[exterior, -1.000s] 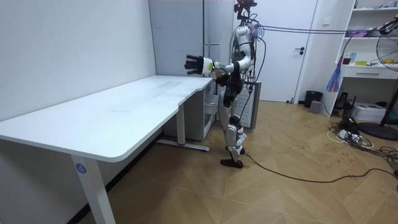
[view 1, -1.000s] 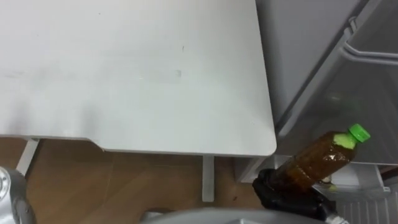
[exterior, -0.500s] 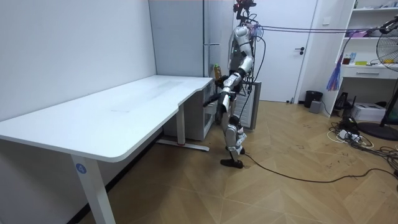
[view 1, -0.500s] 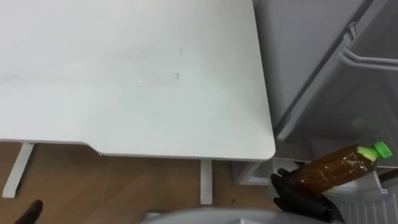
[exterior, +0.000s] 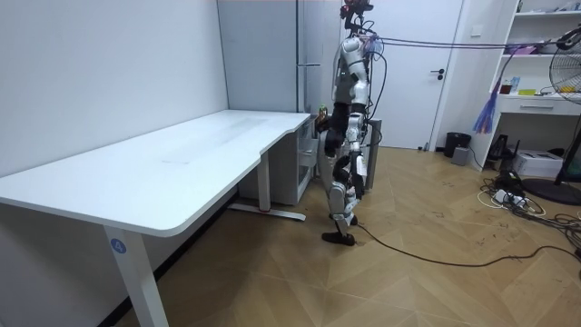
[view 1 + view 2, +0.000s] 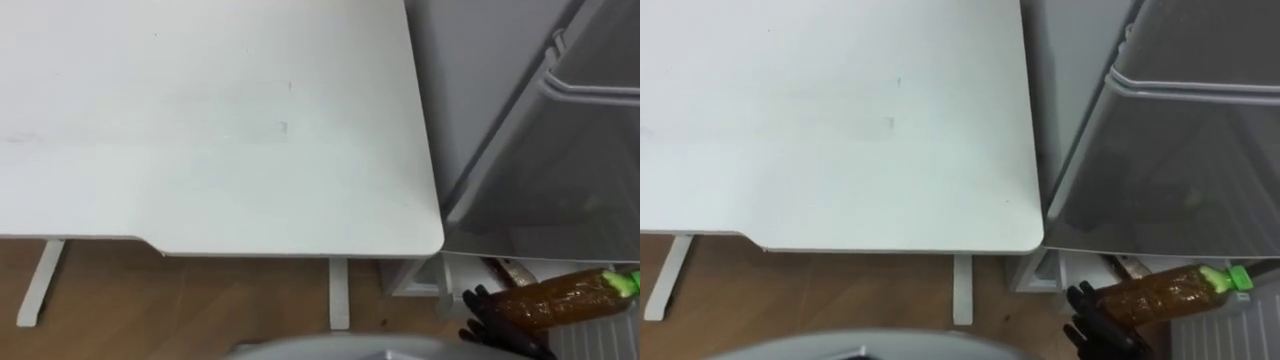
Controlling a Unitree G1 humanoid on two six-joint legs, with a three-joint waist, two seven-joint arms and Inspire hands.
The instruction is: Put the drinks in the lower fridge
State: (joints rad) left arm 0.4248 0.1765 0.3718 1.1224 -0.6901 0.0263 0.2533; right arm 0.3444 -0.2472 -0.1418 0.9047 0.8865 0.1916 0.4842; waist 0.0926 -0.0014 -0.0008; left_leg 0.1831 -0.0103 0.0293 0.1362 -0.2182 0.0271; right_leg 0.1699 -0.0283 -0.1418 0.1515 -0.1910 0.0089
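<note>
Gripping an amber plastic bottle [image 6: 1160, 295], green-capped, in the right hand [image 6: 1095, 328]. Smooth white desk [image 6: 200, 120] left, grey fridge door [image 6: 540, 170] above.

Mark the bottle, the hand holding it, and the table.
bottle [image 6: 1160, 293], right eye view, brown body.
right hand [image 6: 1092, 322], right eye view, dark fingers at the bottle's base.
table [image 6: 840, 120], right eye view, bare white top.

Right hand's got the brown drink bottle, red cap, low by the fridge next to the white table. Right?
Not quite: the cap is green, not red, as the right eye view shows. The rest holds: the right hand grips the brown bottle low by the fridge, next to the white table.
</note>
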